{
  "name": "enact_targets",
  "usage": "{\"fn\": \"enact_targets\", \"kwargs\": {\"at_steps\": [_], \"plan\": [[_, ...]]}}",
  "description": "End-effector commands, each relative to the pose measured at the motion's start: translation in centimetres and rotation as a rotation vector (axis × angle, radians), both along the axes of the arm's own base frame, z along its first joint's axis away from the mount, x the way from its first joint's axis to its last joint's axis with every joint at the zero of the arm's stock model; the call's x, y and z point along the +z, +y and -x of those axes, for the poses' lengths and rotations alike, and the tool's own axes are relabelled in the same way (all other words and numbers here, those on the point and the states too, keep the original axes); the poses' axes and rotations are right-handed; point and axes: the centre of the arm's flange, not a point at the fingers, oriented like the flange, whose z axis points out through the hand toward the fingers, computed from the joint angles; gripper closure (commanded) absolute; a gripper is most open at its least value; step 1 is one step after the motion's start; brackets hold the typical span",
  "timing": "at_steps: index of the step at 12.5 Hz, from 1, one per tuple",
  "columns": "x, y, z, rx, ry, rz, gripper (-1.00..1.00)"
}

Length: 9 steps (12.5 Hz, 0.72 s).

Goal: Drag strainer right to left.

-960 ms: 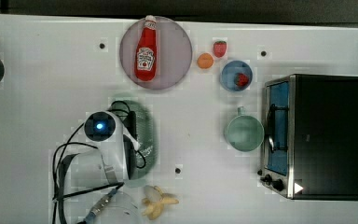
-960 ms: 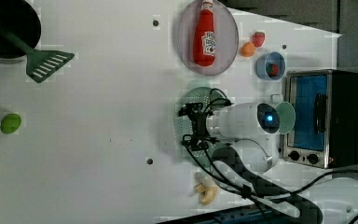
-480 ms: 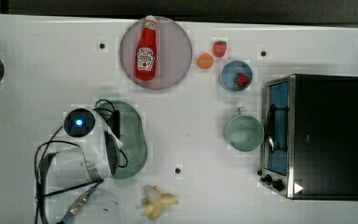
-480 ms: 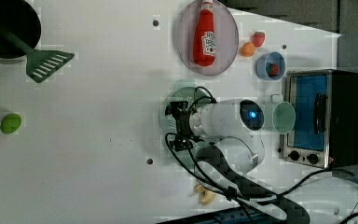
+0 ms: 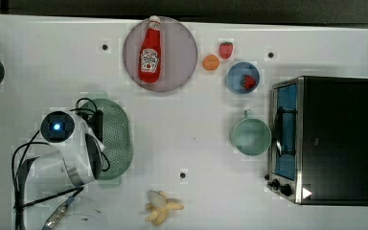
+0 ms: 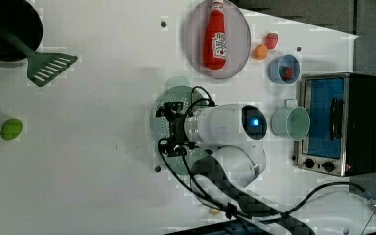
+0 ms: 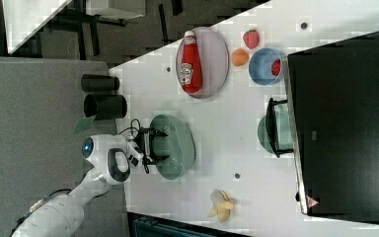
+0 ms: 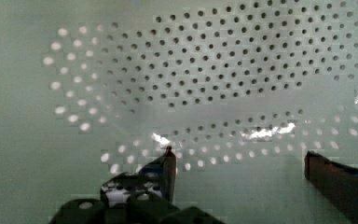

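1. One oval, smooth-rimmed plastic strainer (image 5: 117, 139), hole-dotted, sits on the white table (image 5: 196, 134) toward the top view's left.
2. One gripper (image 8: 240, 163) hangs inside it, spread wide, holding nothing.

Top view: straight overhead, whole table (image 5: 220, 143). Left view and right view: high up, angled down from opposite ends, sharing the ketchup bottle (image 6: 215, 41) and toaster oven (image 7: 345, 123). Wrist view: pressed close inside the strainer (image 8: 214, 70).
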Motion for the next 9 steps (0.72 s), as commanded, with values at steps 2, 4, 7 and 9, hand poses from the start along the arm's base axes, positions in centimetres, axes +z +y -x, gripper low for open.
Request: {"fn": "enact_targets", "kwargs": {"at_steps": [2, 4, 7, 9], "plan": [[0.3, 3.8, 1.2, -0.009, 0.019, -0.016, -1.00], [0.4, 5.1, 1.2, -0.005, 0.014, -0.031, -1.00], [0.5, 7.2, 1.2, -0.026, 0.011, -0.046, -1.00], [0.2, 8.6, 1.2, -0.049, 0.016, -0.056, -1.00]]}}
